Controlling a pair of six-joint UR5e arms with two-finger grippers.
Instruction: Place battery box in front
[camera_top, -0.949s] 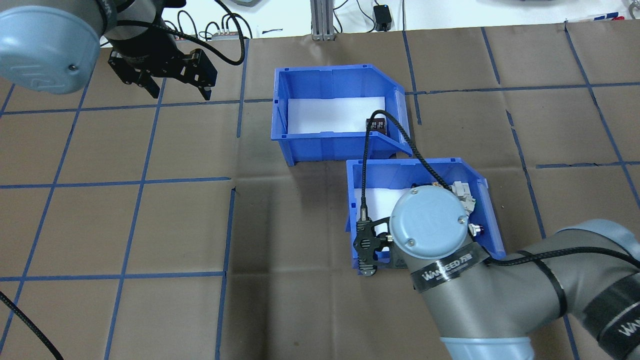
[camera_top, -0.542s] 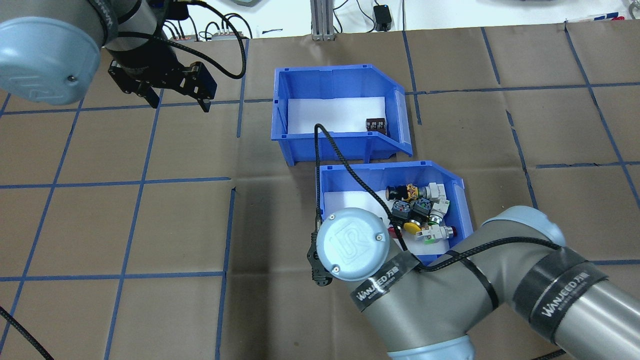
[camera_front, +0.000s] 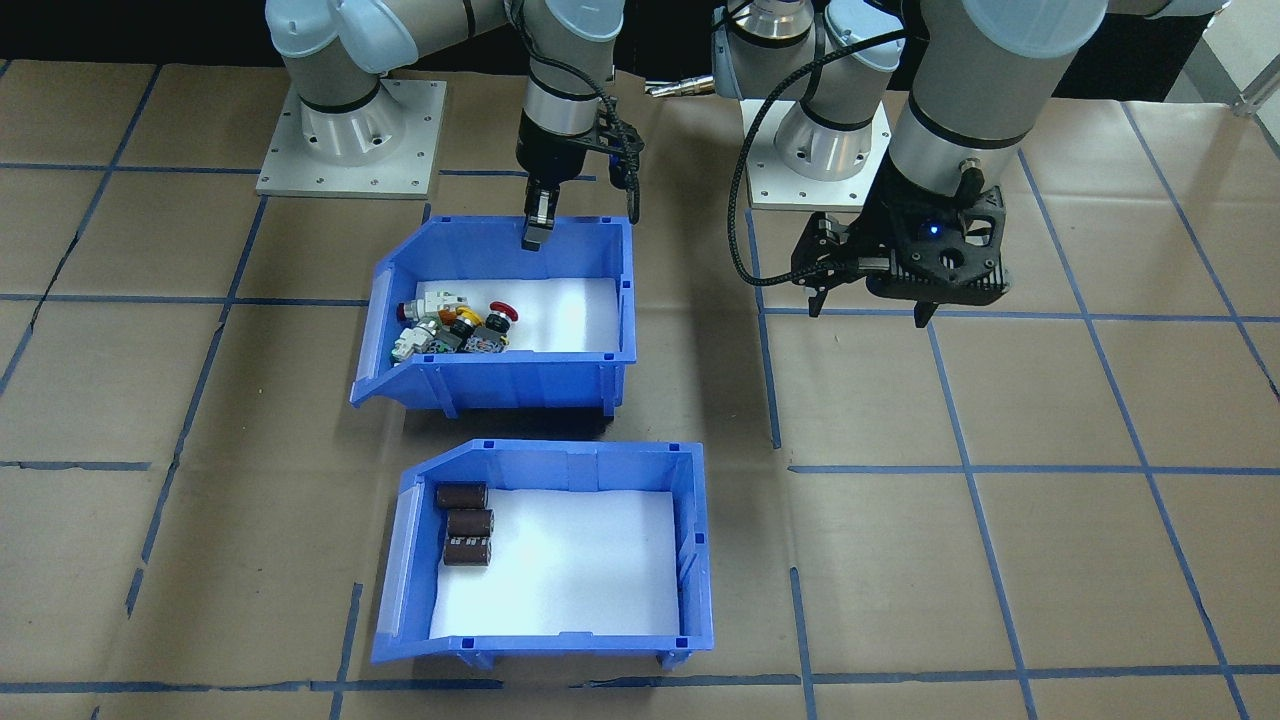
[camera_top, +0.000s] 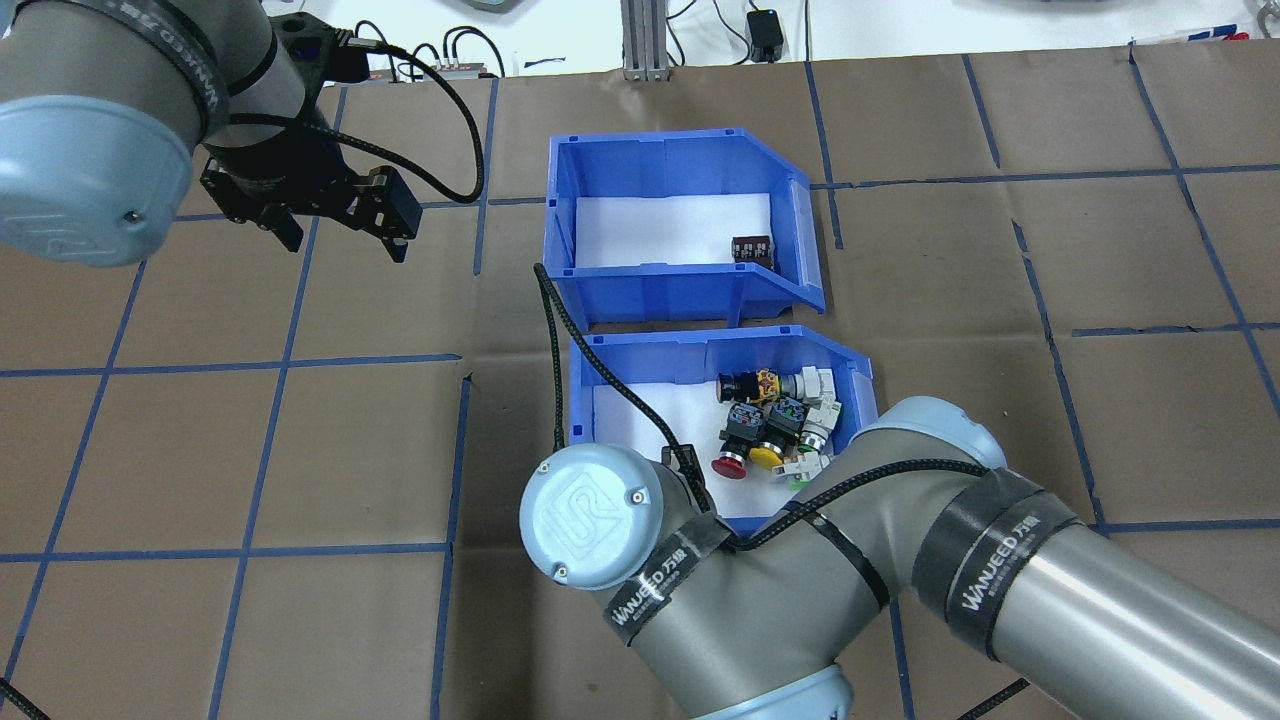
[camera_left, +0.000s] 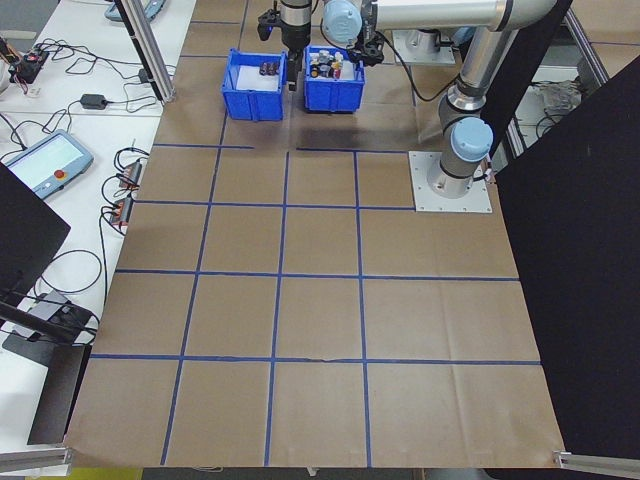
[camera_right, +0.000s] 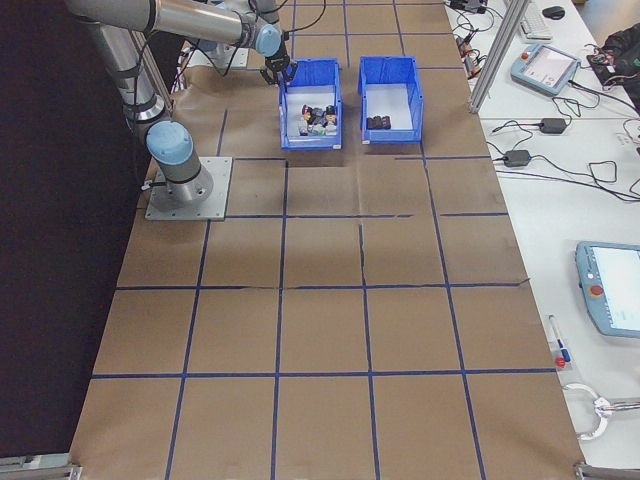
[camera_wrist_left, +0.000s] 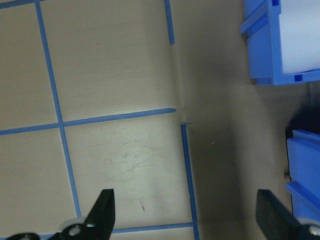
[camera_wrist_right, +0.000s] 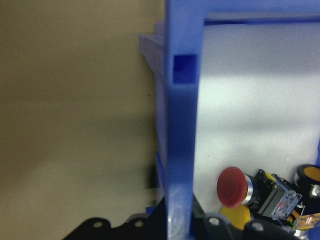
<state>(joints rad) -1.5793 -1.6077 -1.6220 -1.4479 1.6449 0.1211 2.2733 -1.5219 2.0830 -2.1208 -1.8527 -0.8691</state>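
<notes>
Where fingers (camera_front: 536, 232) straddle switch bin (camera_front: 560, 385) wall — battery box (camera_front: 560, 640) just beside

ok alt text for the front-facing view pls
The right gripper is clamped on the back wall of the switch bin, which sits behind the battery box with three dark cells. The left gripper hangs open over bare table.

A second blue bin (camera_front: 520, 330) sat on a brown paper-covered table (camera_front: 1050, 560) gridded with blue tape lines (camera_front: 930, 470). Colourful push-button switches (camera_front: 455, 325), one red-capped (camera_wrist_right: 232, 187), lay heaped toward the bin's 9 o'clock side in the front-facing view. Beyond the table's edge, a teach pendant (camera_right: 612, 300) lay at 3 o'clock in the right-side view, and black cables (camera_left: 70, 100) trailed at 10 o'clock in the left-side view.
</notes>
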